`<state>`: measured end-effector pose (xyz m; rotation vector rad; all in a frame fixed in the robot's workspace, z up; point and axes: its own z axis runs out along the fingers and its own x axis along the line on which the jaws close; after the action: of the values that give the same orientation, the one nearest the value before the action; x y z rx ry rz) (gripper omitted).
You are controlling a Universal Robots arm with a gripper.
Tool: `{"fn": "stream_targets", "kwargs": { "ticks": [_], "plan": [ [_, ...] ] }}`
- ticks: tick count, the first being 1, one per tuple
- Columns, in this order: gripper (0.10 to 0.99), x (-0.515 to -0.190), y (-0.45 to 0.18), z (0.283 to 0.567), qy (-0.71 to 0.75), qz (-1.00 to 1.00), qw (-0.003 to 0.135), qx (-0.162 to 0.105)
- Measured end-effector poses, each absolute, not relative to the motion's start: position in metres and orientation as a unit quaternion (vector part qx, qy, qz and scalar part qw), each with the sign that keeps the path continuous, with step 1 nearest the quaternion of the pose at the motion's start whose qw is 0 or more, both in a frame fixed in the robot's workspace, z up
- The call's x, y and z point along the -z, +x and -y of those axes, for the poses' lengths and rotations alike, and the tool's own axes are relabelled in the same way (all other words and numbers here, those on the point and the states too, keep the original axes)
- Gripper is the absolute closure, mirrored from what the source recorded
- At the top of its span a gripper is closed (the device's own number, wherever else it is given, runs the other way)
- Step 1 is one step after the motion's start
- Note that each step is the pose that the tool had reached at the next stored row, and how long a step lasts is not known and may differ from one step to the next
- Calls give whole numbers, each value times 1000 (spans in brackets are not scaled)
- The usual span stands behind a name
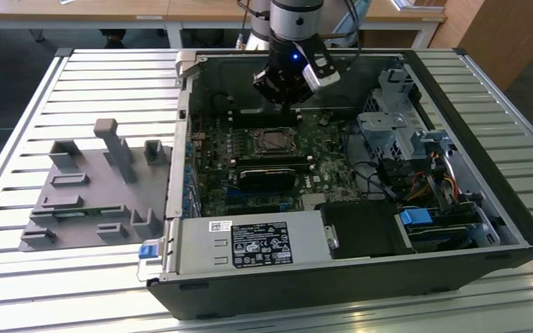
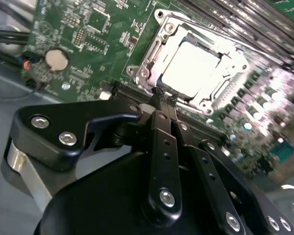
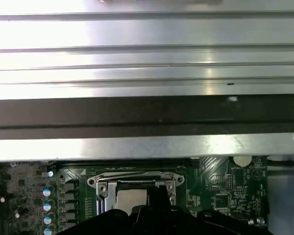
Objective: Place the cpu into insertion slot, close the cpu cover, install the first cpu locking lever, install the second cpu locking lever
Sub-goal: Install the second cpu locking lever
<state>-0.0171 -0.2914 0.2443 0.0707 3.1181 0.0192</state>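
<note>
Exterior view: open computer case (image 1: pixel 341 277) lying on a slatted metal surface (image 1: pixel 26 139), grey fixture block (image 1: pixel 91 187) on the exterior view's left of it. Arm comes down from the far side, gripper (image 1: pixel 280 97) hangs inside the case above the green motherboard (image 1: pixel 248 187), just beyond the insertion slot (image 1: pixel 273 142). Slot reads as a dark square with a metal rim; cpu and cover not separable here. Cannot tell finger state from this view

Second wrist view: gripper (image 2: pixel 162 98) fingers pressed together with nothing between them, tips right at the near edge of the socket. The cpu (image 2: pixel 193 68) lies flat in the insertion slot, pale metal top showing through the window of the cpu cover (image 2: pixel 154 51), which lies down over it. Coin battery (image 2: pixel 56 58) off to one side on the board

First wrist view: case wall rail (image 3: pixel 147 142) and slatted surface beyond; the cpu (image 3: pixel 130 200) top and cover frame (image 3: pixel 137 181) show, partly hidden by the dark gripper body (image 3: pixel 157 220)
</note>
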Motion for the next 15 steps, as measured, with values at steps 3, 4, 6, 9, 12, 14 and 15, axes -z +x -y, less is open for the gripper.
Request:
{"fn": "stream_targets", "kwargs": {
  "ticks": [3, 4, 6, 9, 12, 14, 15],
  "plan": [
    [980, -255, -17, 291, 23, -1000, 11, -6],
    [980, -257, -17, 292, 23, -1000, 11, -6],
    [980, -257, -17, 293, 23, -1000, 11, -6],
    [980, -257, -17, 299, 23, -1000, 11, -6],
    [980, -257, -17, 309, 23, -1000, 11, -6],
    [980, -257, -17, 315, 23, -1000, 11, -6],
    [980, -257, -17, 318, 23, -1000, 11, -6]
  ]
}}
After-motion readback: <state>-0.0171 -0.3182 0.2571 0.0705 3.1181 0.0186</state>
